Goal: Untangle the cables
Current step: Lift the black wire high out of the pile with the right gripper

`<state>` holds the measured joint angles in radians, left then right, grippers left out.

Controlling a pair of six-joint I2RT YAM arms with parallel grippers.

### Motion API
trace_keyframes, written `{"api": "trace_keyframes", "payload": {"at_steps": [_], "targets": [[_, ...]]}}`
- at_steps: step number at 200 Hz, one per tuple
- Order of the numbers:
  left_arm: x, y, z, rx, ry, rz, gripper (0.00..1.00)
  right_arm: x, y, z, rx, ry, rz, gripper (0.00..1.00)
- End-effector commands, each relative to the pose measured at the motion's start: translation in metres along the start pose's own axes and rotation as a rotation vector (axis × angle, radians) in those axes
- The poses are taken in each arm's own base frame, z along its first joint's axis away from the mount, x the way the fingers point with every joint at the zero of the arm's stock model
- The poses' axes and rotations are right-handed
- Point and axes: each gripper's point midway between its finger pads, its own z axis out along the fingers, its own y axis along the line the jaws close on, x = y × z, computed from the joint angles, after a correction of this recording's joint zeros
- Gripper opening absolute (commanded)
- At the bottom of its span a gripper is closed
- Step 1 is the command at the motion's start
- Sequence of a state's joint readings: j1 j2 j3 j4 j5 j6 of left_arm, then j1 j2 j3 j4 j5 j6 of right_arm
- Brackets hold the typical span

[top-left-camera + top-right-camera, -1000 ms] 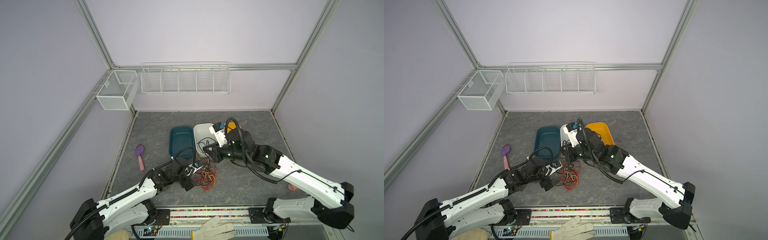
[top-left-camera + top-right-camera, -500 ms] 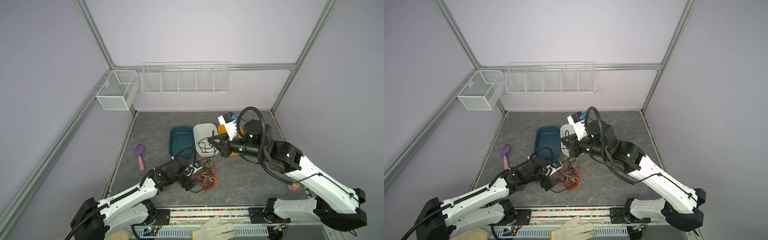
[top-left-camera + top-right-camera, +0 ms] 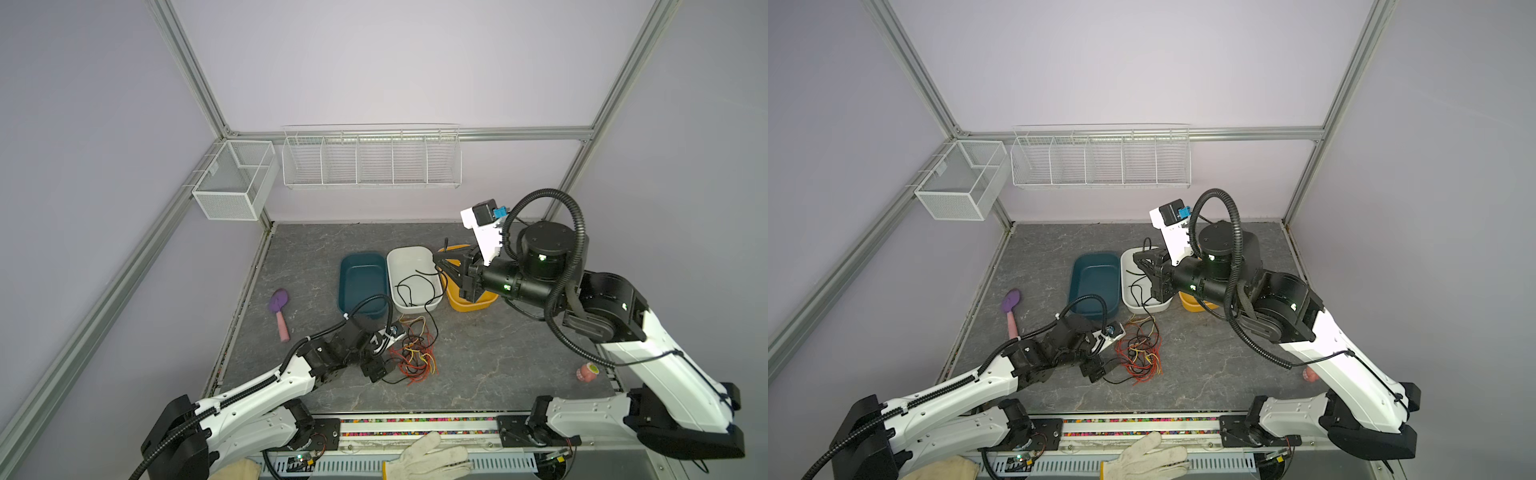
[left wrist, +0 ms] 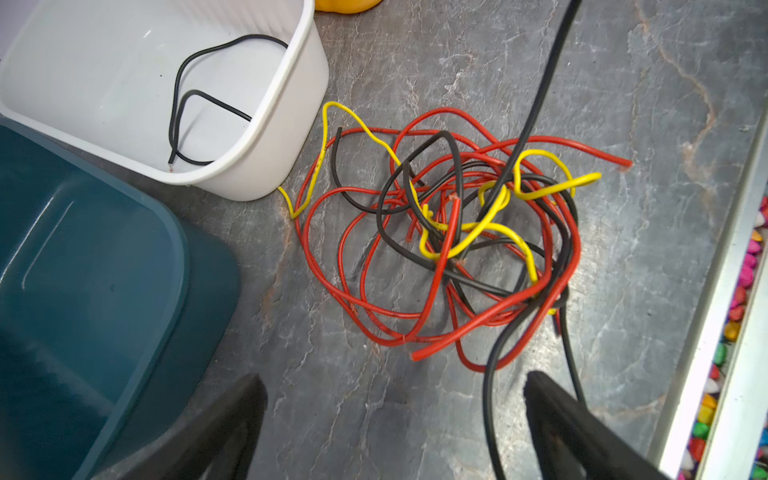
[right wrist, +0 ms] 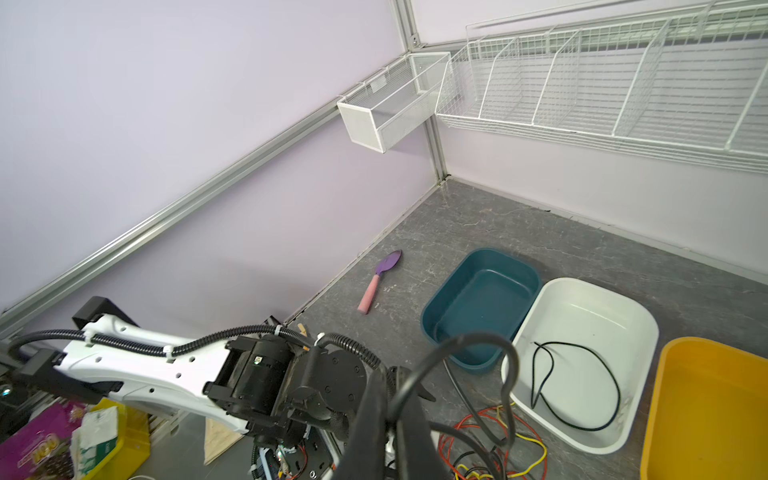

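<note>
On my left gripper the jaws stand wide open, just short of the cables: thin, glossy red, yellow and black loops knotted on the veined grey tabletop near its front edge. My right gripper has its jaws closed on a black cable; the tips blur.

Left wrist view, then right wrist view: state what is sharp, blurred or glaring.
Left wrist view: the cable tangle is sharp, shadows soft, faint sheen on the teal bin; the left end effector's fingers are dark and blurred. Right wrist view: the black cable by the lens is soft; the white bin beyond is sharp.
</note>
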<state>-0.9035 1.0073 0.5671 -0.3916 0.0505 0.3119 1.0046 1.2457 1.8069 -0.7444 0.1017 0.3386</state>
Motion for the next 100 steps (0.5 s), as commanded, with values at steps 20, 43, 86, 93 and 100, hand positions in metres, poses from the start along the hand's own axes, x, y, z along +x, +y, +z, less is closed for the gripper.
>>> {"api": "trace_keyframes", "payload": {"at_steps": [20,43,86,93,100], "targets": [[-0.007,-0.001,-0.003,0.011,-0.007,0.022,0.97,-0.016,-0.023,-0.001,0.128,-0.004,-0.07,0.07],[-0.008,-0.001,-0.003,0.011,-0.009,0.022,0.97,-0.033,-0.03,-0.004,0.151,-0.027,-0.069,0.07],[-0.007,-0.001,-0.003,0.008,-0.006,0.022,0.97,-0.065,-0.031,-0.012,0.164,-0.074,-0.073,0.07],[-0.006,-0.001,-0.003,0.008,-0.004,0.023,0.97,-0.072,-0.029,-0.015,0.156,-0.092,-0.074,0.07],[-0.007,-0.001,-0.003,0.009,-0.005,0.023,0.97,-0.072,-0.029,-0.016,0.161,-0.077,-0.072,0.07]]}}
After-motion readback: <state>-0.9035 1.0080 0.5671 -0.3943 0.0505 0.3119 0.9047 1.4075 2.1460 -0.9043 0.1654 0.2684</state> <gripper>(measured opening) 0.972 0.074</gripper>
